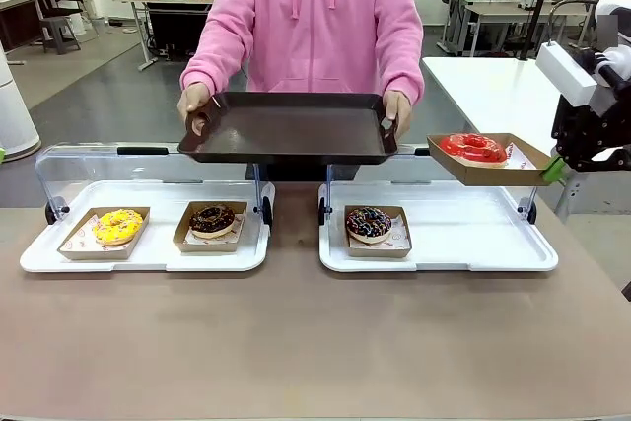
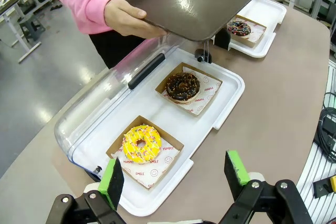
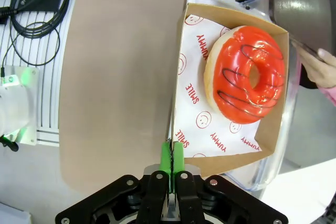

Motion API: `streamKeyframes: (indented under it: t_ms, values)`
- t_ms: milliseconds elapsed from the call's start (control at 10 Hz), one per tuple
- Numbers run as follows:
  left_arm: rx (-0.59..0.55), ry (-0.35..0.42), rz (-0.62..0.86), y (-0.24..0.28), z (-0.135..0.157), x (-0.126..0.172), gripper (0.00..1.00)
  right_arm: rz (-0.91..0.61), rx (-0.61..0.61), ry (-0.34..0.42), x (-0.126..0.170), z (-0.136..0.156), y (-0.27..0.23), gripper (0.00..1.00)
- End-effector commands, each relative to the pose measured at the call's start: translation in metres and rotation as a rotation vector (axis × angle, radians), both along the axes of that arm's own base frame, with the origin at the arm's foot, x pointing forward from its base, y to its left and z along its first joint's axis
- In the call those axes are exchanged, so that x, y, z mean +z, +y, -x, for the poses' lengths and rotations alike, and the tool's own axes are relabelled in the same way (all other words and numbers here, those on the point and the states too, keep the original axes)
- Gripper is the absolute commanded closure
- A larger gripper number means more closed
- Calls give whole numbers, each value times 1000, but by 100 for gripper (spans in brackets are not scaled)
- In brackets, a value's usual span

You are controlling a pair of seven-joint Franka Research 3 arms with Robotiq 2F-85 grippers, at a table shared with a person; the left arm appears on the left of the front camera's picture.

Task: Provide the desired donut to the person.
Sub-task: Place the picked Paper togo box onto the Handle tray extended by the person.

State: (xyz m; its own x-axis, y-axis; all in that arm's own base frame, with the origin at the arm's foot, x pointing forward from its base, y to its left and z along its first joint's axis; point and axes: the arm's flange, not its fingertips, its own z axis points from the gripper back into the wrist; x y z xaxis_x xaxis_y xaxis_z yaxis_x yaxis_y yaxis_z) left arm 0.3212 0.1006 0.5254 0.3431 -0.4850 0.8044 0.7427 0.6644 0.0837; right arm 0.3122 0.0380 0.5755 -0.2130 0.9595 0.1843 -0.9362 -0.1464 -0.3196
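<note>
A red-glazed donut (image 1: 474, 148) (image 3: 245, 73) lies in a cardboard tray (image 1: 490, 173) (image 3: 227, 153) held in the air over the right display tray. My right gripper (image 1: 556, 171) (image 3: 171, 156) is shut on that cardboard tray's edge. The person (image 1: 315, 17) in a pink hoodie stands across the table and holds a dark serving tray (image 1: 288, 128) (image 2: 194, 3) with both hands, just left of the lifted donut. My left gripper (image 2: 176, 178) hangs open off to the left of the left display tray, with nothing between its fingers.
The left white display tray (image 1: 148, 258) (image 2: 223, 100) holds a yellow donut (image 1: 117, 227) (image 2: 140, 143) and a chocolate donut (image 1: 212, 220) (image 2: 182, 86). The right white display tray (image 1: 473, 239) holds a dark sprinkled donut (image 1: 369, 224) (image 2: 239, 27). Both clear lids (image 1: 89, 160) (image 2: 105, 103) stand open behind.
</note>
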Motion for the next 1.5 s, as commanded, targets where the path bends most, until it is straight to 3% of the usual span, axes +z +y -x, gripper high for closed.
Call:
streamKeyframes:
  t_ms: [0,800,900,1100,1400]
  values:
    - [1,1,9,1,0,1,0,22,-10,7,2,1,-1,100]
    - [1,1,9,1,0,1,0,0,0,0,0,0,0,99]
    - [1,1,9,1,0,1,0,55,8,-11,29,-15,34,99]
    - [1,1,9,1,0,1,0,108,-91,4,74,-63,107,99]
    - [1,1,9,1,0,1,0,91,-207,47,82,-130,193,99]
